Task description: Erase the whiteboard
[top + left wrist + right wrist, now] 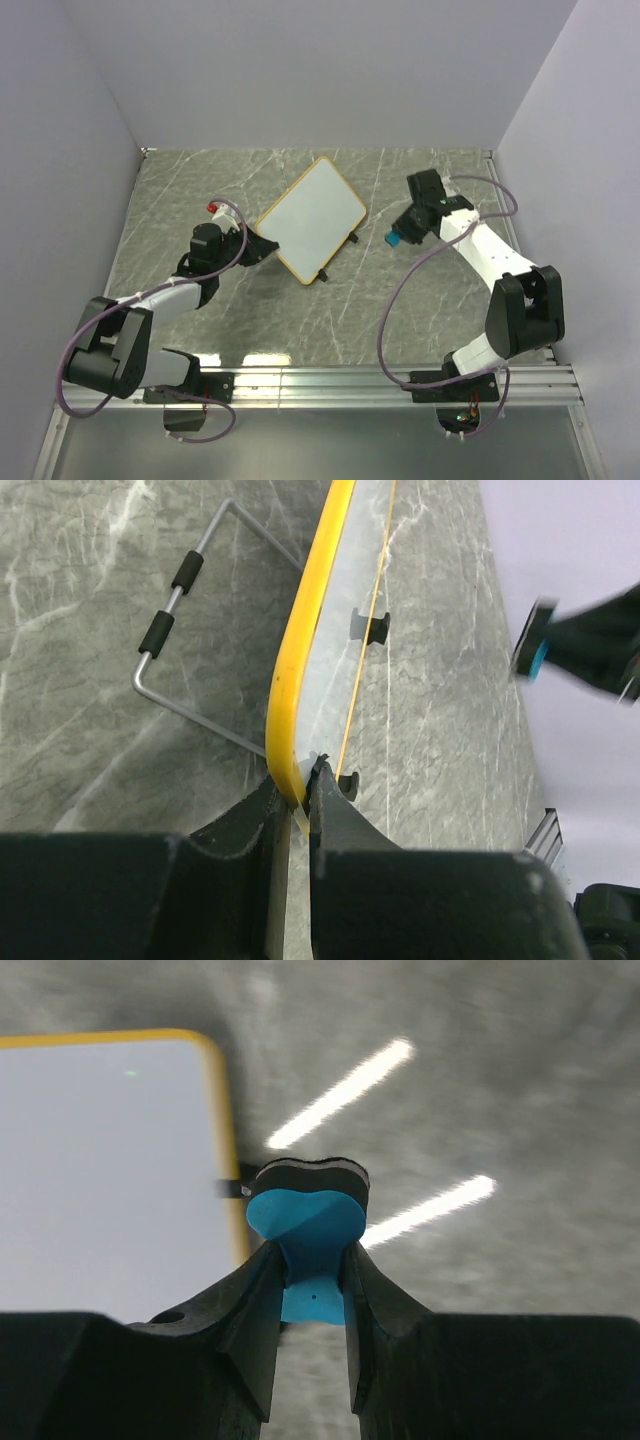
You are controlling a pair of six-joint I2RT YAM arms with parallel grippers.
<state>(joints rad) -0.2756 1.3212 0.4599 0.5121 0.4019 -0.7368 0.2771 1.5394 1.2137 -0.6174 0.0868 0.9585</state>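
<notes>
The whiteboard [313, 217], white with a tan frame and two small black feet, lies tilted on the marble table. Its surface looks blank. My left gripper [262, 247] is shut on the board's near left edge; in the left wrist view the yellow frame [300, 660] runs up from between my fingers. My right gripper [398, 236] is shut on the blue eraser [393, 239], held just right of the board and apart from it. In the right wrist view the eraser [308, 1222] sits squeezed between my fingers, with the board [105, 1160] at the left.
A small red part sits left of the board on my left wrist. The board's wire stand [175, 600] shows in the left wrist view. Grey walls close in the table on three sides; a metal rail [400, 380] runs along the near edge.
</notes>
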